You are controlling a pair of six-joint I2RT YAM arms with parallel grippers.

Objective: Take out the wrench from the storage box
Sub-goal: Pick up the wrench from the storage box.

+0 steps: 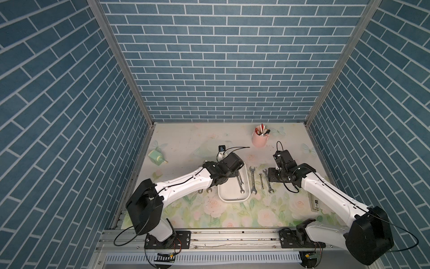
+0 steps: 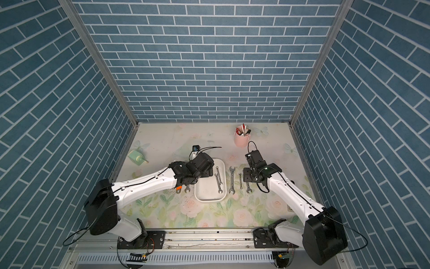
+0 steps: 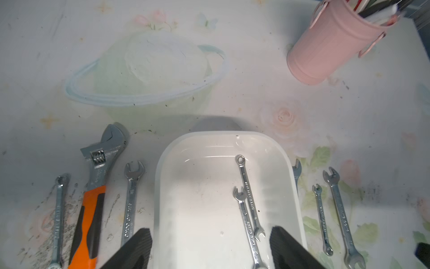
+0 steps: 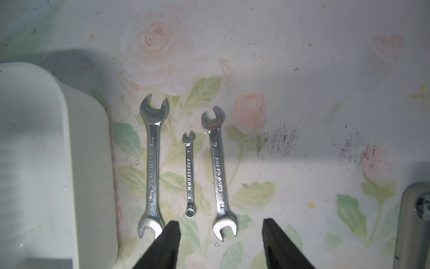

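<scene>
The white storage box (image 1: 229, 193) sits mid-table. Two wrenches (image 3: 247, 193) lie side by side in its right half. The left gripper (image 3: 211, 230) hangs over the box with its fingers spread, pinching nothing. Just right of the box, three more wrenches (image 4: 189, 174) lie in a row on the flowered table (image 1: 186, 139). The right gripper (image 4: 221, 222) hovers above them, fingers apart and empty. A pink cup (image 1: 260, 139) of pens stands at the far right.
</scene>
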